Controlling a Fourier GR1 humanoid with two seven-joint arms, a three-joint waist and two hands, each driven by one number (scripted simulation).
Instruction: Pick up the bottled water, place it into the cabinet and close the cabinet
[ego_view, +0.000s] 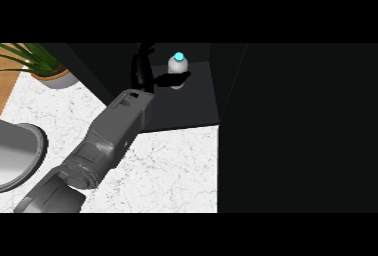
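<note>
The dark cabinet (295, 125) is taking up the whole right side and the upper middle of the view, its open interior showing as a black recess above the white marbled counter (170, 170). A grey bowl-like basin (18, 155) is sitting at the left edge of the counter, and a potted plant (44, 67) is standing at the upper left corner. One grey forearm is stretching from the lower left diagonally up into the recess, ending in the left hand (148, 70), which is showing black against the dark interior. The bottled water (177, 67) is standing upright inside the cabinet, just to the right of that hand, its white body and blue cap catching light. The thumb is reaching across the bottle's lower body and the fingers are rising beside it, so the hand is appearing curled round the bottle, though the darkness is hiding the exact contact.
</note>
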